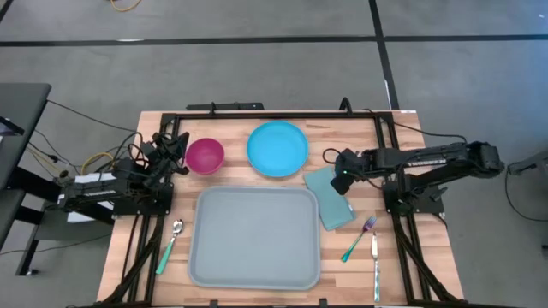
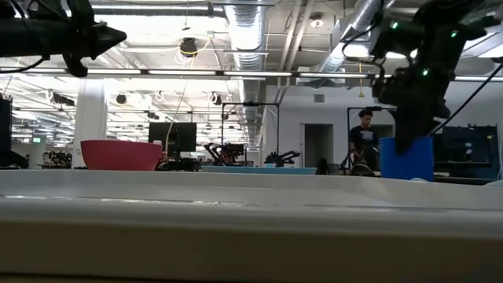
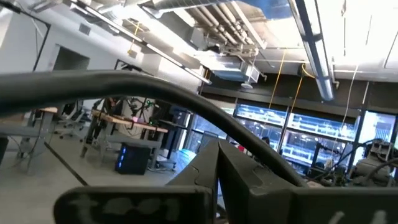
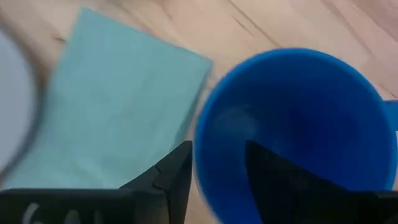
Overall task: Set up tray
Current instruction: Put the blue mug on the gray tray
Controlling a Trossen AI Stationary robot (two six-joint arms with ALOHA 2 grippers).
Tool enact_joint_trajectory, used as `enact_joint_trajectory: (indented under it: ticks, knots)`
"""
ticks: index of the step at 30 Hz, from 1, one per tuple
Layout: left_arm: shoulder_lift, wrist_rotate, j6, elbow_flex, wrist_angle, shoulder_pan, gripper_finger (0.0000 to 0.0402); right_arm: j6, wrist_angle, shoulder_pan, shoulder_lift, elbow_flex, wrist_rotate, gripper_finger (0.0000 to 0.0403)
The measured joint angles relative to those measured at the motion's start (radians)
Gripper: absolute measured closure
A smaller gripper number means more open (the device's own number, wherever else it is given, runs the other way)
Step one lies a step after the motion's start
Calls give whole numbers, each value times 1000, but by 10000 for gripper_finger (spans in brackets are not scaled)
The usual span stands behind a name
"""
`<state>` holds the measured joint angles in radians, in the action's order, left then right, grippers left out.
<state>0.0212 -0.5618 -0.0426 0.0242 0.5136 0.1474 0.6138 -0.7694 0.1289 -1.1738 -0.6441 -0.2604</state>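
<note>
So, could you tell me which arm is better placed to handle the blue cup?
The right: its gripper straddles the blue cup rim beside the napkin. The left gripper sits shut past the pink bowl.

My tray (image 1: pixel 254 236) was a plain grey-blue, the plate (image 1: pixel 277 148) a bright sky blue and the bowl (image 1: pixel 205 155) magenta. The napkin (image 4: pixel 112 106) was pale teal, unpatterned, and the cup (image 4: pixel 292 124) a deep blue. The table (image 1: pixel 428 248) showed light wood in strips. The spoon (image 1: pixel 169 246) and fork (image 1: pixel 360 239) had green handles.
</note>
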Motion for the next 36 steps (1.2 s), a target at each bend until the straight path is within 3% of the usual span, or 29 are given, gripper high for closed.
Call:
enact_joint_trajectory:
  ticks: [5,12,19,26,30,36]
  knots:
    - [0,0,-35,0,-26,0,401,-53,16,26,-59,0,-21,295]
    - [0,1,-70,0,-57,0,401,-65,23,25,-78,-37,-5,392]
    - [0,2,-93,0,-61,0,401,-97,62,-23,-77,-213,55,393]
    - [0,3,-94,0,-56,0,401,-450,274,-171,-164,-326,240,387]
    - [-3,4,-94,0,-60,0,401,-580,250,-287,-273,-407,291,390]
    - [9,6,-96,0,-53,0,401,-596,67,-367,-453,-552,289,396]
